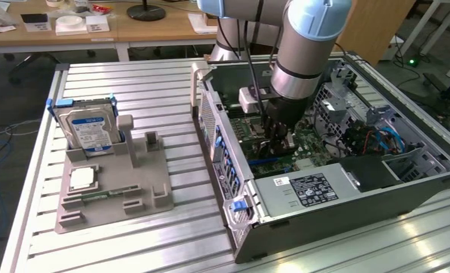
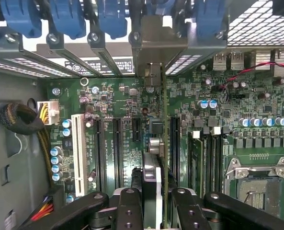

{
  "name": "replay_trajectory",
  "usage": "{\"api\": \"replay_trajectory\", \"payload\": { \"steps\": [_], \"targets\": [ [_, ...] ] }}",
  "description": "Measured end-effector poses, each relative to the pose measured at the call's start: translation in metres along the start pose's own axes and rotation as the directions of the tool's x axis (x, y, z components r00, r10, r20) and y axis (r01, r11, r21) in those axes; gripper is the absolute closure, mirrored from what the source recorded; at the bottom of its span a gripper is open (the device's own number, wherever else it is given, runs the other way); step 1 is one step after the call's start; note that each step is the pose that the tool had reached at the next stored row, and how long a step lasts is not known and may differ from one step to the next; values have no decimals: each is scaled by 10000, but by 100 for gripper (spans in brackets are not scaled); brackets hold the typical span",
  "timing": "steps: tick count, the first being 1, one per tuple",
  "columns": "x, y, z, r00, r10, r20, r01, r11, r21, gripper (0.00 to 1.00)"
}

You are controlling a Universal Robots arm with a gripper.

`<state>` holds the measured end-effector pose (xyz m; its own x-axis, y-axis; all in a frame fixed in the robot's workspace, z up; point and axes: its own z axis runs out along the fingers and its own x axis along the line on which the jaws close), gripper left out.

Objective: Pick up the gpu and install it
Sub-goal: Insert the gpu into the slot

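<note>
Wrist view: the gpu [image 2: 157, 158] shows edge-on, a slim dark slab with a silver bracket end reaching up to the case's rear slot openings, standing upright over the motherboard [image 2: 132, 110] between the long black slots. The gripper [image 2: 152, 211] pinches its near edge between two black fingers [image 2: 128, 211]; how deep the card sits in a slot is hidden by its own edge. Exterior view: the arm [image 1: 304, 51] reaches down into the open case [image 1: 324, 187], and the gripper and card are mostly lost behind the wrist and dark clutter. On the exterior view's left, a hard drive [image 1: 91, 129] stands in a grey holder [image 1: 115, 190].
</note>
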<state>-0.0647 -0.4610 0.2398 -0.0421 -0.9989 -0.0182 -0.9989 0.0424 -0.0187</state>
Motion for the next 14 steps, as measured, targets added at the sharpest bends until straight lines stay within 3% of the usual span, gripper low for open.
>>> {"api": "replay_trajectory", "payload": {
  "steps": [14],
  "targets": [
    [1, 7, 27, 10000, -1, 0, 1, 10000, -27, 72]
  ]
}}
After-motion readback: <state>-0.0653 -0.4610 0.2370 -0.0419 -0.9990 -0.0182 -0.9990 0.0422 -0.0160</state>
